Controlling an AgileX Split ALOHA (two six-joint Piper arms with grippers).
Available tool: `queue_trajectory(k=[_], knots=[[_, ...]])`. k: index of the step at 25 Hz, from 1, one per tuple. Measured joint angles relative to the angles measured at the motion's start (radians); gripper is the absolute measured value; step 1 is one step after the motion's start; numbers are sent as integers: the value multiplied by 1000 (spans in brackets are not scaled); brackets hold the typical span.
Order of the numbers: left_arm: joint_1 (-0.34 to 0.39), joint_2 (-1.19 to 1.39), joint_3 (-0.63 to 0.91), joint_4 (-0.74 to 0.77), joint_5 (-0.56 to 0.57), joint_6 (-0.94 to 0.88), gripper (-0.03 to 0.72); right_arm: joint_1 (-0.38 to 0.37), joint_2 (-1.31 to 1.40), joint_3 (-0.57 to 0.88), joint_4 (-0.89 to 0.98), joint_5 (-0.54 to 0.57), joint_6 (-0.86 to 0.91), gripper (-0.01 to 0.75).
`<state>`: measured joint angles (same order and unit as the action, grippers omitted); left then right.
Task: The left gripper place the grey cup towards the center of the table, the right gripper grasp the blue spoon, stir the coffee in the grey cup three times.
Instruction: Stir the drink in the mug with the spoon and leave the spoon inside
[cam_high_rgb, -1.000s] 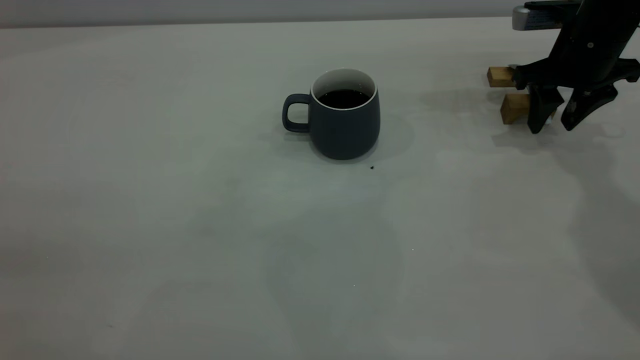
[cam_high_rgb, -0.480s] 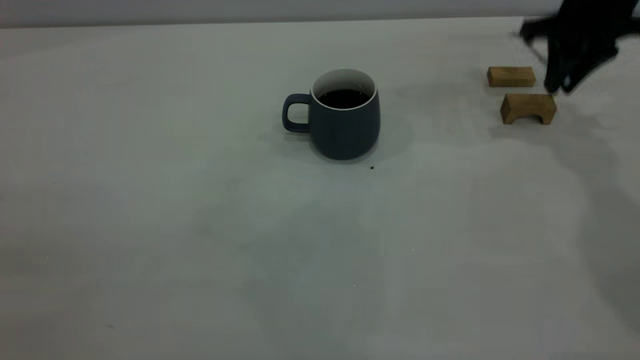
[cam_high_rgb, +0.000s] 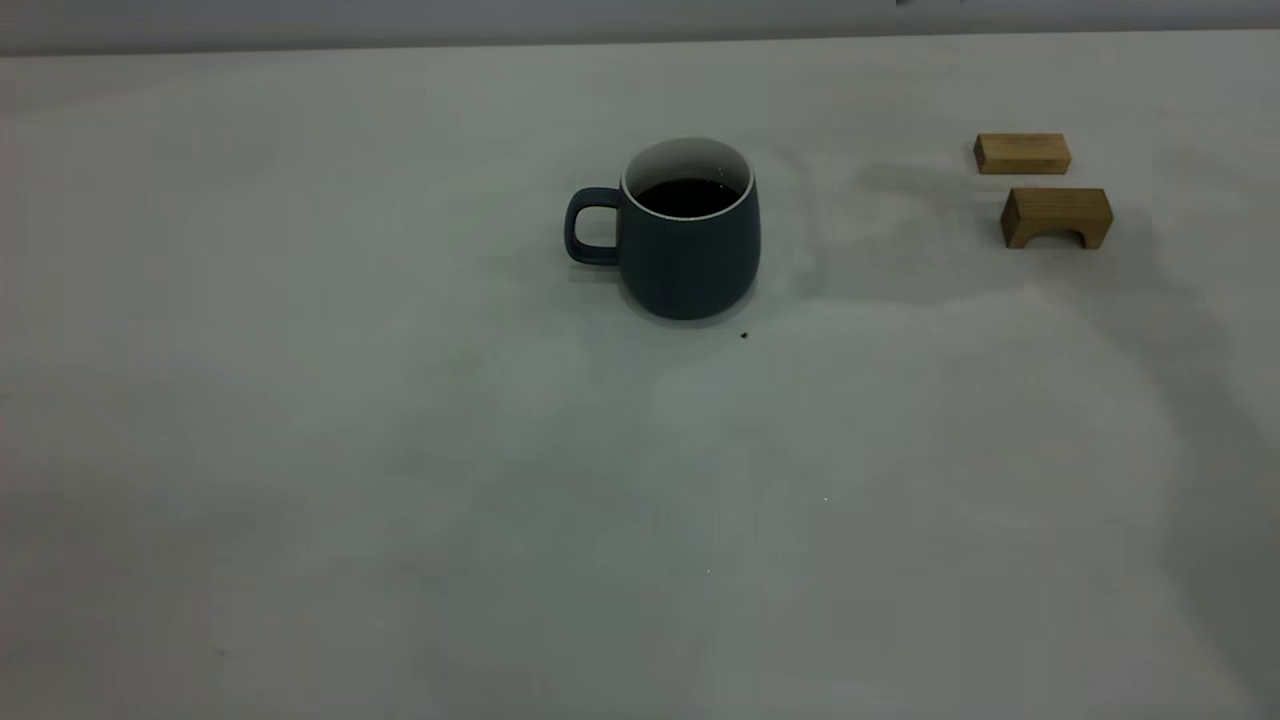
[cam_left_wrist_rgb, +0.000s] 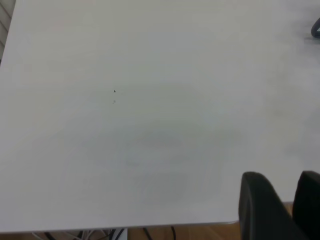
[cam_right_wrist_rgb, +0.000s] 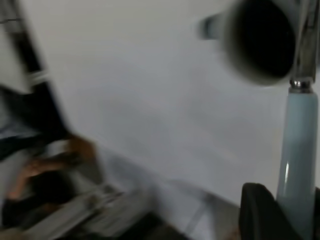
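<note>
Near the middle of the table stands one grey cup, upright, its loop handle turned toward the left arm's side and one flat pool of dark coffee sitting well below the white rim. The spoon pick-up looks done.

One blue spoon shows only in the right wrist view, its pale handle pinched in the right gripper and its metal end pointing toward the cup, which appears blurred beyond it. That gripper is out of the exterior view.

The main risk, I judge, is in the entry: the mouth is narrower than the body, so a spoon coming in off-centre or tilted could strike the rim and push the cup, or slip in a grip held so near the handle's end. Stirring too wide or too fast could slop coffee over the edge.

The left gripper is parked over the table's near edge, well apart from the cup, its two dark fingers standing a narrow gap apart with nothing between them.

Two wooden blocks, one plain and one arched, lie off to the right side, and one tiny dark speck sits just beside the cup's base.
</note>
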<state>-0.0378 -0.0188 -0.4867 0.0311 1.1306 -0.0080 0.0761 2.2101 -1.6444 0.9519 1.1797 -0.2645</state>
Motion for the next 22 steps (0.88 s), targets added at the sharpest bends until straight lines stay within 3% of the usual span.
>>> queue_trajectory(k=[6, 16, 22], knots=[[0, 0, 0, 0, 0, 0, 237, 77, 0, 0, 250, 3, 92, 142], [0, 0, 0, 0, 0, 0, 237, 224, 0, 0, 404, 0, 798, 142], [0, 0, 0, 0, 0, 0, 237, 235, 41, 0, 472, -21, 936, 142]])
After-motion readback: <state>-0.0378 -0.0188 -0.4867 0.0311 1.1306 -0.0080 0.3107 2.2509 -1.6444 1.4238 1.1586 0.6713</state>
